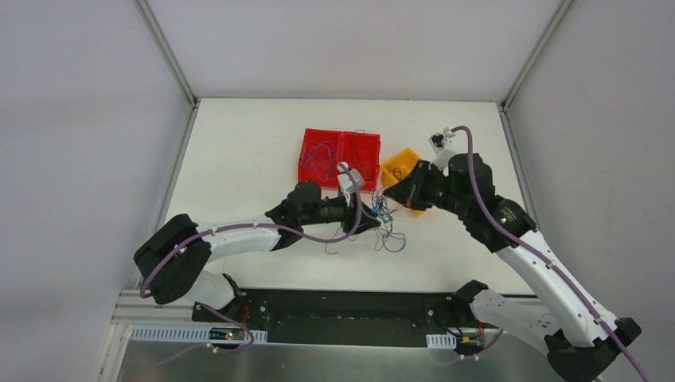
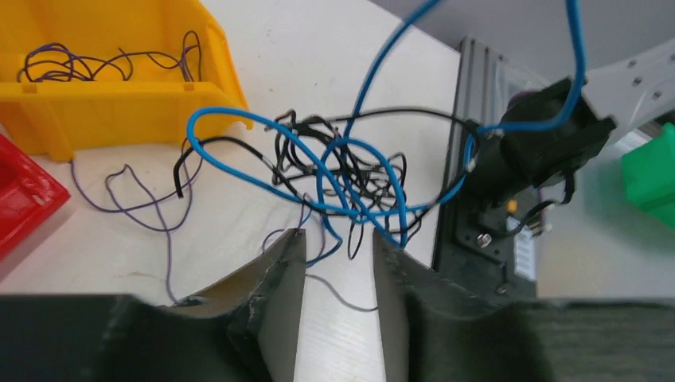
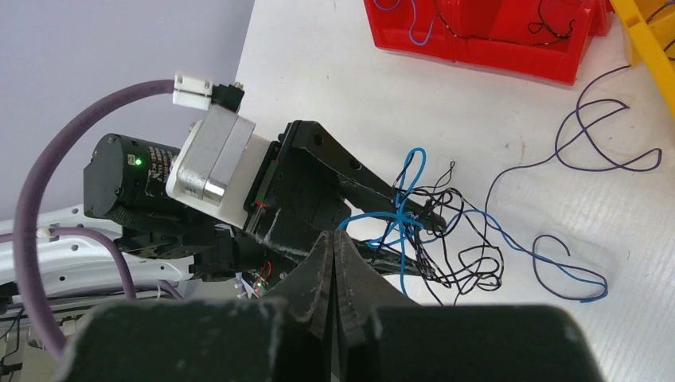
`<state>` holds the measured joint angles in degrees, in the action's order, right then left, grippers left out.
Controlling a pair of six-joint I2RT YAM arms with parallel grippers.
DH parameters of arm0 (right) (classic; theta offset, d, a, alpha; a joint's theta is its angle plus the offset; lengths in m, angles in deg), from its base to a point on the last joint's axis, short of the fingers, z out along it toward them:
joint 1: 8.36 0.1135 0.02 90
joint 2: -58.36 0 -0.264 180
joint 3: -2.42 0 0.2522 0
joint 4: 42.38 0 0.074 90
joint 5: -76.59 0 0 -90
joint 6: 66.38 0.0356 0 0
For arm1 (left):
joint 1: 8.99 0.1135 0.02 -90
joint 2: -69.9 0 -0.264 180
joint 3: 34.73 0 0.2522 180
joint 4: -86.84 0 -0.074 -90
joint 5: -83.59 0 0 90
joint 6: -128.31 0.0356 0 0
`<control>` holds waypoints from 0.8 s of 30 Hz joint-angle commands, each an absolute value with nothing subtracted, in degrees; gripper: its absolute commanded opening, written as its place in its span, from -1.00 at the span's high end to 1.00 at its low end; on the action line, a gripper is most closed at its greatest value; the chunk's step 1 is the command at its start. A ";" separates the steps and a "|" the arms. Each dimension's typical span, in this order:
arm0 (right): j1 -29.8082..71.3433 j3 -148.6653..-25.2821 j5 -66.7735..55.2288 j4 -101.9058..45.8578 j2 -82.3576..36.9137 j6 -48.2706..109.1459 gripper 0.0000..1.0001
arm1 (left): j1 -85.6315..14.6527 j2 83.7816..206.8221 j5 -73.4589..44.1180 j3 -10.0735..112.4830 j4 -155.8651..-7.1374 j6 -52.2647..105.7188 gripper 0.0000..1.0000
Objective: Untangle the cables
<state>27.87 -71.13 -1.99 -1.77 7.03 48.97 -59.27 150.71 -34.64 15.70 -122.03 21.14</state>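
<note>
The cables form a tangle [image 1: 384, 216] of thin blue and black wires hanging above the white table, just in front of the bins. In the left wrist view the tangle [image 2: 342, 167] lies just past my left gripper [image 2: 340, 239], which is open, its tips at the tangle's near edge with a thin wire crossing the gap. My right gripper [image 3: 334, 232] is shut on a blue cable [image 3: 374, 216] that runs from its tips into the tangle [image 3: 430, 231]. It hovers over the tangle [image 1: 390, 191]. The left gripper [image 1: 372, 221] reaches in from the left.
Two red bins [image 1: 338, 155] and a yellow bin [image 1: 402, 167] stand behind the tangle, each with wires inside. The yellow bin [image 2: 103, 103] holds purple wires. Loose purple wires [image 2: 151, 207] [image 3: 605, 143] and a dark loop [image 3: 557, 255] lie on the table.
</note>
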 commanded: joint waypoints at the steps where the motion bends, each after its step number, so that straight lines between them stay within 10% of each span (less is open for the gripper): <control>1: 27.68 -72.24 -0.53 -5.59 7.19 50.82 1.00 | -59.65 152.77 -34.92 20.28 -125.70 20.32 0.84; 10: 27.68 -67.34 -3.40 -4.37 9.17 49.97 0.80 | -59.61 142.83 -24.03 18.63 -110.22 23.25 1.00; 13: 27.68 -63.21 -3.74 -4.49 8.84 49.39 0.48 | -59.54 139.63 -20.35 20.92 -97.35 24.45 1.00; 17: 27.68 -56.78 -3.43 -7.32 9.51 47.95 -0.49 | -59.58 136.86 -17.97 23.15 -86.19 24.90 1.00; 24: 28.26 -49.60 -1.61 -15.36 11.50 44.54 -0.76 | -59.61 136.09 -23.03 28.20 -78.84 25.15 1.00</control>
